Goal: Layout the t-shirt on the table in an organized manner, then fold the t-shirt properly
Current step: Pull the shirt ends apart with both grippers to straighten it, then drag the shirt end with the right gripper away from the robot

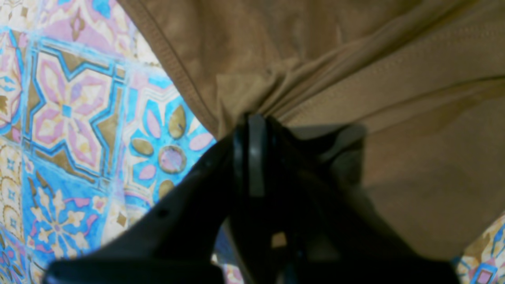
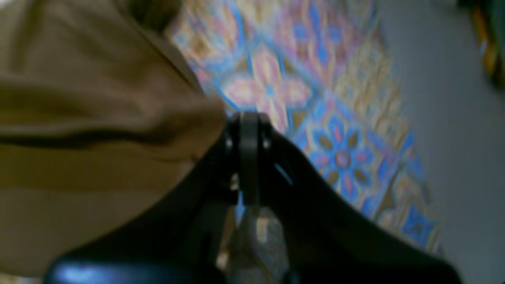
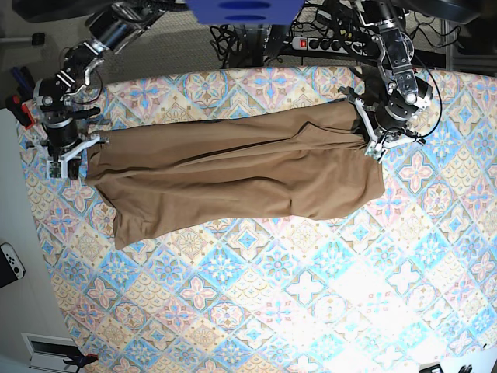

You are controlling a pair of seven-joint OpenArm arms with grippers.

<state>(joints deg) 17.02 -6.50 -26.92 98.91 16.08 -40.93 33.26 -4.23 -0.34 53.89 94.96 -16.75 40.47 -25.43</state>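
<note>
Still in the layout step: t-shirt (image 3: 233, 175) stretched lengthwise across the desk (image 3: 256, 295), left fingers (image 1: 256, 122) pinched on one end and right fingers (image 2: 248, 118) shut on nothing just off the opposite end; next, probably lowering flat and smoothing wrinkles.

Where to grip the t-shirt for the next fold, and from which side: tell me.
Probably the two ends of the t-shirt: the left gripper is shut on gathered fabric at one, and the right gripper is shut empty beside the other. Come in from the outer ends of the table: the cloth is stretched lengthwise between them.
</note>
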